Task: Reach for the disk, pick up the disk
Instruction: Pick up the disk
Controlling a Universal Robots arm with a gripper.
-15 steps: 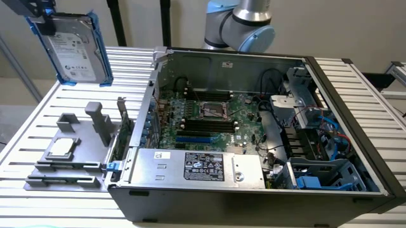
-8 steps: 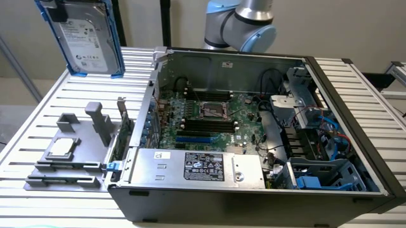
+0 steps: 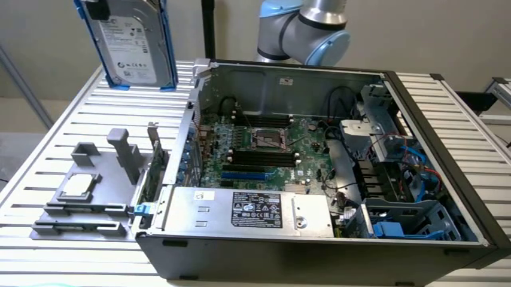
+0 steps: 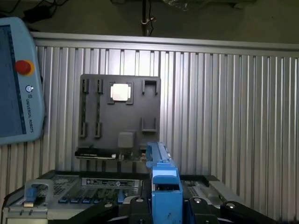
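Observation:
The disk, a silver hard drive with a white label in a blue caddy, hangs upright in the air above the table's far corner, at the exterior view's upper left. A black finger of my gripper grips its top edge. In the wrist view the caddy's blue edge runs between my gripper's two black fingers, which are shut on it.
An open computer case with motherboard and a grey power supply covers the table's middle. A grey fixture plate holding a small silver chip lies at the exterior view's left. A teach pendant lies beside the slatted table.

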